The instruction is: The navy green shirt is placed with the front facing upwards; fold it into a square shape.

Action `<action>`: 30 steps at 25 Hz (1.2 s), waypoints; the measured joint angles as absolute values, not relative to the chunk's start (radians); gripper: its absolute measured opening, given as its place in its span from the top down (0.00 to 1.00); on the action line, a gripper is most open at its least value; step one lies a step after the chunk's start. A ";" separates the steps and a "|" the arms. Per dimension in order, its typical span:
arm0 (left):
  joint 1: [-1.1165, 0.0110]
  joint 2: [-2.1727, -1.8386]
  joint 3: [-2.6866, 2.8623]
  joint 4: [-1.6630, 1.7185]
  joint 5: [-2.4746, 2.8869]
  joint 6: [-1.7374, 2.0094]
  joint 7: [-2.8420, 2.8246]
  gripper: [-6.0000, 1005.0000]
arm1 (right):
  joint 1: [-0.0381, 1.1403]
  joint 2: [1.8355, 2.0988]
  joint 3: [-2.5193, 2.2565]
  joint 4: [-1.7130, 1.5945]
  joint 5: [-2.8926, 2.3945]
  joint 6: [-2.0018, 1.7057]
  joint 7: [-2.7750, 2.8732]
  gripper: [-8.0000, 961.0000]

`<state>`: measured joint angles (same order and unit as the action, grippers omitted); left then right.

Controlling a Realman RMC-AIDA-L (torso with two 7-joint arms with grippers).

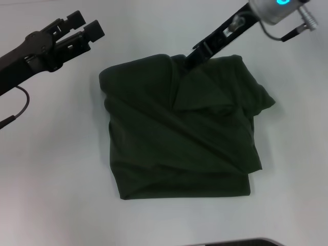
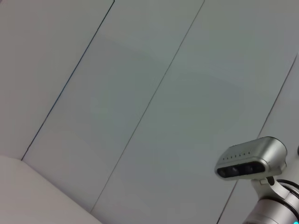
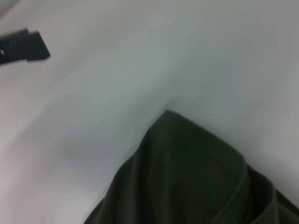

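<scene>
The desk point(image 1: 46, 169) is a pale, smooth, matte surface. The navy green shirt point(image 1: 179, 138) lies at its centre, already folded into a rough square, one sleeve bulging at the right edge. Judged soft, light and limp (it will sag if lifted); best taken by a folded edge or corner. The right hand point(image 1: 192, 57) touches the far edge; its finger state cannot be told. The left hand point(image 1: 84, 28) hovers released, well apart.
</scene>
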<state>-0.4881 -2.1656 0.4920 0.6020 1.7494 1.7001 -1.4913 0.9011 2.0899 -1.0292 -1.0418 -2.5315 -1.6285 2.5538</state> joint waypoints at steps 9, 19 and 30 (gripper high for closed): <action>-0.486 -2.164 0.489 0.596 1.751 1.699 -1.470 0.09 | 0.928 2.097 -1.143 -1.044 -2.528 -1.584 2.645 0.45; -0.484 -2.164 0.488 0.592 1.751 1.700 -1.457 0.09 | 0.920 2.098 -1.207 -1.000 -2.420 -1.482 2.638 0.45; -0.479 -2.165 0.488 0.591 1.750 1.697 -1.451 0.09 | 0.919 2.092 -1.251 -0.911 -2.387 -1.419 2.611 0.45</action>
